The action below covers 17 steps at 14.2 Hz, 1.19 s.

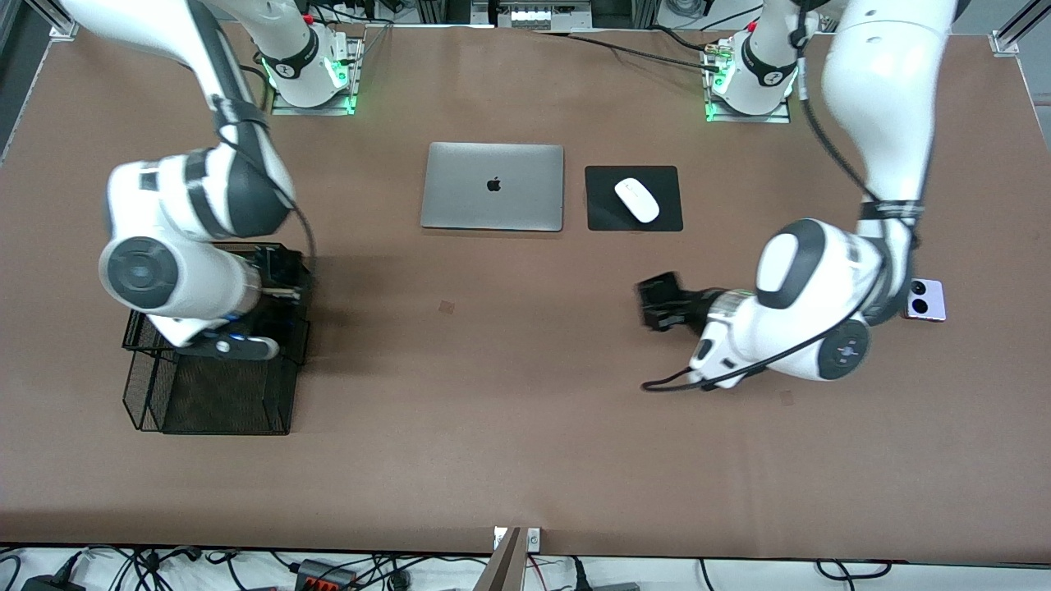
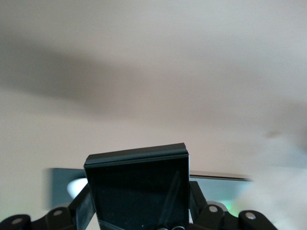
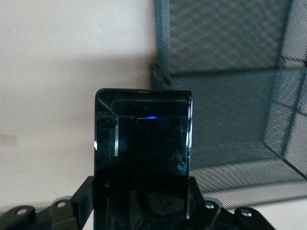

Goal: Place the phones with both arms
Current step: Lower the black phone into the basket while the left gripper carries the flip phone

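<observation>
My left gripper (image 1: 667, 305) (image 2: 139, 213) hangs over the bare tabletop, shut on the small squarish black folded phone (image 1: 659, 297) (image 2: 138, 184). My right gripper (image 1: 283, 277) (image 3: 142, 203) is over the end of the black mesh basket (image 1: 215, 398) (image 3: 230, 76) that lies farther from the front camera. It is shut on the long slim black phone (image 3: 143, 153), whose free end points toward the basket's opening. The lilac-white phone (image 1: 925, 299) with two round lenses lies flat on the table at the left arm's end, partly hidden by the left arm.
A closed silver laptop (image 1: 493, 186) lies mid-table toward the robots' bases. Beside it a white mouse (image 1: 637, 199) rests on a black pad (image 1: 603, 217). The brown tabletop (image 1: 493, 394) stretches between the basket and the left arm.
</observation>
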### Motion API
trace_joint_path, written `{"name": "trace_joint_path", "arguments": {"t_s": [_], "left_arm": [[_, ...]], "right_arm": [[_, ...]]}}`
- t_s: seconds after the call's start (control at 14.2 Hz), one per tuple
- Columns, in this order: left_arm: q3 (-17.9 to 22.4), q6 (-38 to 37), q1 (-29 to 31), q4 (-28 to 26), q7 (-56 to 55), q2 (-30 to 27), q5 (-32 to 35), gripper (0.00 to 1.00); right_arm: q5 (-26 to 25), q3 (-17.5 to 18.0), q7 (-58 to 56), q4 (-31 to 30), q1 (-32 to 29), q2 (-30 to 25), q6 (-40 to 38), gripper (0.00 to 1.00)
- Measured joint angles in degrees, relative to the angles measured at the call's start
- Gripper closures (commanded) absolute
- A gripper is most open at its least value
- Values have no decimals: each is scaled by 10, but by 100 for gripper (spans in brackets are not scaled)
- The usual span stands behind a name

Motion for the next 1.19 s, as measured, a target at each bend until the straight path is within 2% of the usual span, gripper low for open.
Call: {"name": "trace_joint_path", "arguments": {"t_s": [0.21,0.56,0.7,0.84,0.98,1.12,1.19], "left_arm": [[0,114,-39,13,-54,22,-54,80],[1,300,-142,15,-102,55,-59,81],[9,347,-182,26,-85,74,-56,81],[48,362,-232,46,-52,101,-55,81],[117,370,-291,60,-14,128,-55,81],[144,373,-320,67,30,149,-55,81],[149,373,-329,69,44,157,-55,81]], "right_arm": [[-7,0,-23,-56,-28,-27,-5,76],[-9,0,-59,-92,-76,-17,14,76],[-9,1,-61,-92,-79,-8,35,76],[-9,4,-61,-92,-79,2,57,76],[-9,6,-61,-92,-79,11,74,76],[-9,6,-61,-92,-79,12,85,75],[-9,6,-61,-92,-79,13,90,63]]}}
